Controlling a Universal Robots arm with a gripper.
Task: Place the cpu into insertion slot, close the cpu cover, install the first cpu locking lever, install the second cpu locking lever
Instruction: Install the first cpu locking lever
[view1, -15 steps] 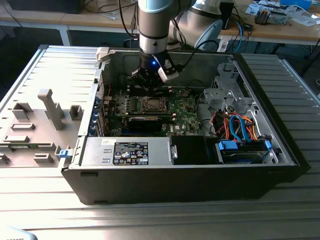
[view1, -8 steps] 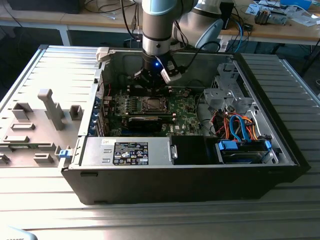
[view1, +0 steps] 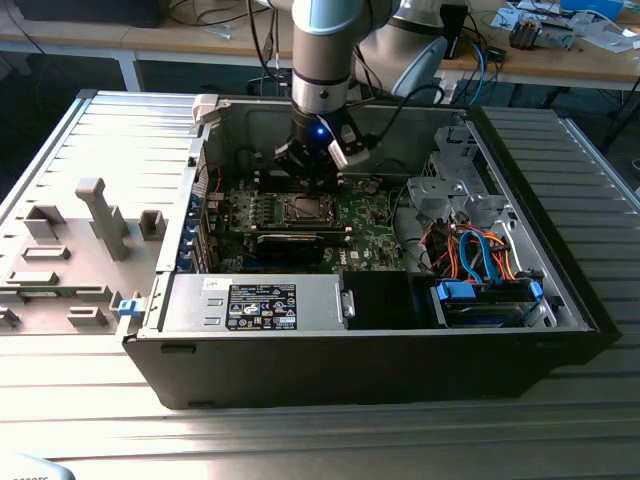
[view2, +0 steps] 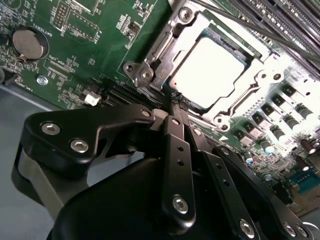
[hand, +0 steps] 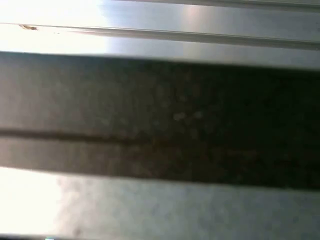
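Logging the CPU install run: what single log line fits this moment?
tool: shut, at socket edge | cpu: seated in insertion slot | cpu cover: down over cpu

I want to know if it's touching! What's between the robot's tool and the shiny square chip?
In the second wrist view, the tool tips sit at the edge of the cpu cover, whose silver frame lies between them and the cpu.

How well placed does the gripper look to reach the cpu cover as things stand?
Probably well placed, yes. In the second wrist view the gripper sits right at the edge of the cpu cover, which lies over the cpu, with nothing between them.
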